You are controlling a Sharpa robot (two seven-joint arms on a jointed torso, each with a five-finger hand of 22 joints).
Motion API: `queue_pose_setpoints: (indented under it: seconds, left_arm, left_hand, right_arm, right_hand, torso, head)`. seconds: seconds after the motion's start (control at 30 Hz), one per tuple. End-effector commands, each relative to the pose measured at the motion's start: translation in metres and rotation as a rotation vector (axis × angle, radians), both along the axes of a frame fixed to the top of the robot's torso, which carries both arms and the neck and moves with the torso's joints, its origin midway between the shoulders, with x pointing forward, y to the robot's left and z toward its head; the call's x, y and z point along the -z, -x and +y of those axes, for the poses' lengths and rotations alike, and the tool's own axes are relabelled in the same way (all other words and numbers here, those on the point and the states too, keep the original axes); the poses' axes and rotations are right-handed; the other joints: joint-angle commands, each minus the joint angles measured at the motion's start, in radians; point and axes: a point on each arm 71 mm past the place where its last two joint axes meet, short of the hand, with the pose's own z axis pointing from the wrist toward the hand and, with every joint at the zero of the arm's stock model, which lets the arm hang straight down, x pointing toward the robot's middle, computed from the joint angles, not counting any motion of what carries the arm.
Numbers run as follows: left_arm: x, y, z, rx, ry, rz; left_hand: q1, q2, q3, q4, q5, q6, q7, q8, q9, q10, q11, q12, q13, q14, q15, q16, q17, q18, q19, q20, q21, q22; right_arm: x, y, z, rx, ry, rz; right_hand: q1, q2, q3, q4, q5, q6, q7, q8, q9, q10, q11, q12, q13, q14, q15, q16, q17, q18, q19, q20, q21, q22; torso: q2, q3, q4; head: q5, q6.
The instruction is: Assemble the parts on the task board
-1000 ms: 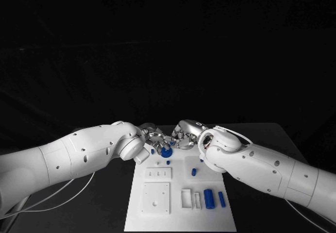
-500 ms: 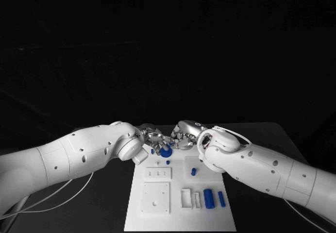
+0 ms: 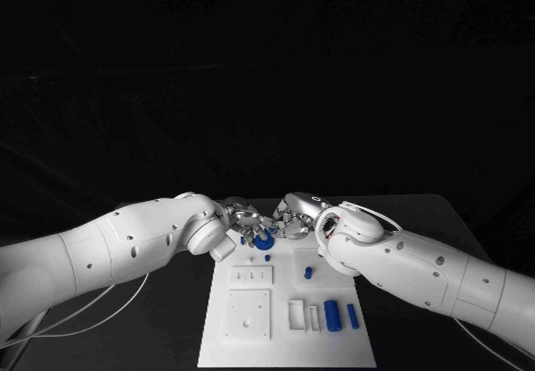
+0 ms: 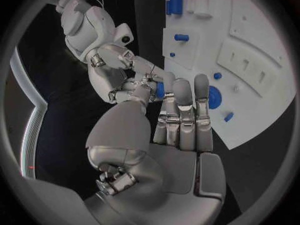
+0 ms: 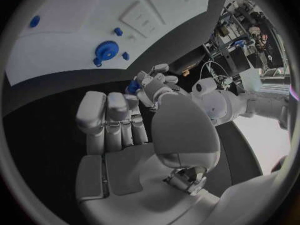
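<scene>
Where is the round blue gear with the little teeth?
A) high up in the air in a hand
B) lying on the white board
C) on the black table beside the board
B: the right wrist view shows the blue gear lying flat on the white task board, near its far end.

The task board (image 3: 284,340) looks like smooth matt white plastic, and the blue parts (image 3: 332,313) on it have a slightly glossy plastic look. Both arms wear glossy white shells (hard plastic, by the look), while the left hand (image 4: 175,120) and right hand (image 5: 125,120) show brushed silver metal. The table (image 3: 167,325) is matt black.
</scene>
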Motion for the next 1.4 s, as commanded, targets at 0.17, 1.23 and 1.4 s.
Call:
queue_pose_setpoints:
  seconds: [0.17,1.23,1.4]
  left_arm:
    - [0.001,-0.002,0.004,-0.005,-0.056,0.002]
    - [0.038,0.005,0.021,-0.001,-0.411,0.04]
    - [0.047,0.009,0.019,0.002,-0.42,0.045]
  left_hand:
    - [-0.013,0.003,0.049,-0.061,0.034,0.05,-0.036,-0.001,0.465,0.043,-0.01,0.02,0.009,-0.003,-0.01,0.031,0.014,-0.005,-0.007,-0.007,0.012,0.03]
    - [-0.039,0.009,0.046,-0.082,0.053,0.079,-0.051,0.002,0.535,0.045,-0.027,0.119,0.064,0.015,-0.027,0.115,0.034,-0.01,0.043,-0.024,-0.02,0.133]
    - [-0.04,0.009,0.045,-0.086,0.051,0.081,-0.052,0.001,0.535,0.045,-0.028,0.127,0.062,0.018,-0.029,0.117,0.037,-0.011,0.055,-0.026,-0.044,0.169]
  right_arm:
    - [-0.006,0.002,-0.015,0.012,-0.057,-0.043]
    - [-0.053,-0.008,-0.11,0.21,-0.356,-0.065]
    - [-0.055,-0.009,-0.108,0.208,-0.37,-0.066]
  right_hand:
    - [0.092,-0.058,-0.213,0.138,0.023,-0.384,0.054,-0.015,-0.017,-0.086,0.04,-0.058,-0.08,-0.035,0.034,-0.046,-0.044,0.014,0.001,0.033,-0.11,0.11]
    - [0.118,-0.057,-0.232,0.182,0.106,-0.348,0.05,-0.016,-0.017,-0.096,0.034,-0.033,-0.218,-0.042,0.029,-0.054,-0.084,0.016,0.009,0.03,-0.168,0.107]
    - [0.118,-0.056,-0.232,0.18,0.108,-0.347,0.049,-0.016,-0.017,-0.096,0.034,-0.033,-0.219,-0.042,0.029,-0.054,-0.084,0.016,0.009,0.03,-0.168,0.107]
  torso:
    - [0.0,0.0046,0.0019]
    - [0.001,0.0096,-0.0078]
    - [0.0,0.0099,-0.0098]
  head:
    - [0.002,-0.001]
    - [0.021,-0.056]
    - [0.023,-0.069]
